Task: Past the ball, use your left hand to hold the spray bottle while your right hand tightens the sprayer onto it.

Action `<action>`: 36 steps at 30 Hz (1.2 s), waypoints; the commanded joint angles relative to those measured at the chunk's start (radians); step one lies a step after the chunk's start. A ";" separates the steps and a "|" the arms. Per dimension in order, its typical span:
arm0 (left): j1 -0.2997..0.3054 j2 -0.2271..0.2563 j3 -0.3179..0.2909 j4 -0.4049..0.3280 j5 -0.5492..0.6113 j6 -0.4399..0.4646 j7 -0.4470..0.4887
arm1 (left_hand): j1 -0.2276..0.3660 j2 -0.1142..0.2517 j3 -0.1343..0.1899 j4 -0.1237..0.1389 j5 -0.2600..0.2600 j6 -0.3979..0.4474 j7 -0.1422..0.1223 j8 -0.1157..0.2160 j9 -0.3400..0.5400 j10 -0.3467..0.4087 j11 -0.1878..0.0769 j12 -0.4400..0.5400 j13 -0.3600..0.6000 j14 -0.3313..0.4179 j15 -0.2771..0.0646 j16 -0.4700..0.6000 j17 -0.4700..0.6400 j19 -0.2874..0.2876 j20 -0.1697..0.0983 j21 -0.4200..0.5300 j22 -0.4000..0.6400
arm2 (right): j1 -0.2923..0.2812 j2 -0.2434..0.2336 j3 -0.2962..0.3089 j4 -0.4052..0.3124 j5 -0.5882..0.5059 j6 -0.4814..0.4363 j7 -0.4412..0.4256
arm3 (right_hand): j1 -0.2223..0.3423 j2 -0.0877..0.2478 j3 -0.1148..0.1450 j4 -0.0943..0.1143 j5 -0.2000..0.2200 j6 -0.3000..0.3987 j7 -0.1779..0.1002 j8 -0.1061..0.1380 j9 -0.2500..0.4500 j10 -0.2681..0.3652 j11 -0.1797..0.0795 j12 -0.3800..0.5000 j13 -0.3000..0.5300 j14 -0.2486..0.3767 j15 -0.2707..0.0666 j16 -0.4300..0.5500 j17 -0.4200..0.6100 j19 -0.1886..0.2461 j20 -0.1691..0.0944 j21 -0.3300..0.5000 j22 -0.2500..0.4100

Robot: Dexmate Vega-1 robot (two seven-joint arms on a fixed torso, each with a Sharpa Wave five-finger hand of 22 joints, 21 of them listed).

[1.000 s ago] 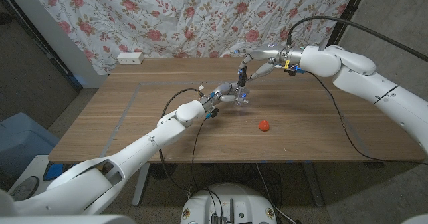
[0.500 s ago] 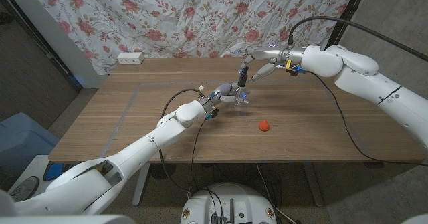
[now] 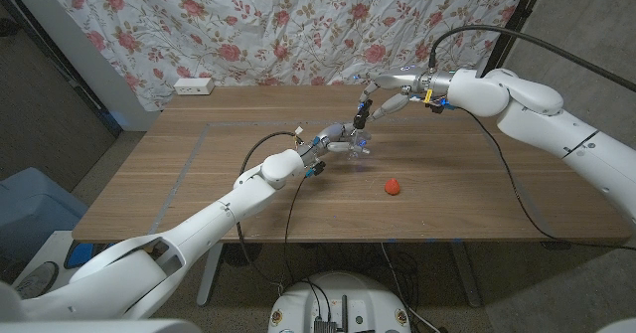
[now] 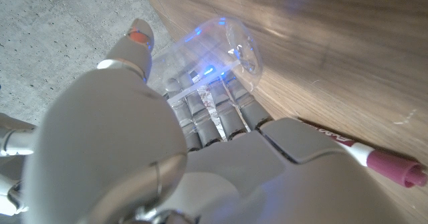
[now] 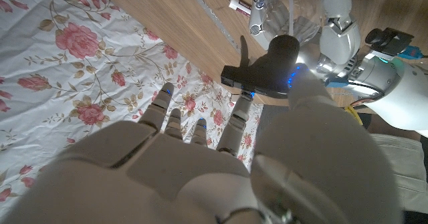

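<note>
- Since the earlier frames almost nothing has shifted: the right hand (image 3: 383,83) has only nudged a little at the sprayer (image 3: 363,111), and the bottle (image 3: 360,146) and the ball (image 3: 394,186) sit where they were.
- Left of the scene, the left hand (image 3: 333,137) wraps its fingers (image 4: 214,114) round the clear bottle, holding it upright near the table's (image 3: 199,174) middle.
- The bottle is see-through plastic, so its outline is faint; it stands just beyond the red ball, which lies nearer and slightly right.
- Above the bottle, the black sprayer with its trigger is pinched in the right hand, sitting over the bottle's neck.
- To do this well, I judge the left hand should grip firmly so the bottle cannot spin, while the right turns the cap squarely, keeping it straight on the threads.
- A marker (image 4: 384,164) lies on the table beside the left hand.
</note>
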 commanded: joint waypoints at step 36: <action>-0.001 -0.003 0.004 0.005 -0.007 -0.004 -0.010 | -0.042 0.138 0.013 0.006 0.007 0.020 0.011 0.013 -0.002 0.022 0.006 -0.005 0.006 0.015 -0.130 -0.001 0.003 0.007 0.000 0.001 0.002 | -0.114 0.021 0.013 -0.107 -0.173 -0.175 -0.198 | -0.154 0.011 -0.056 -0.003 -0.006 0.308 0.044 0.166 0.030 0.238 -0.038 0.049 0.002 0.157 -0.081 0.070 0.015 0.116 -0.031 0.014 0.001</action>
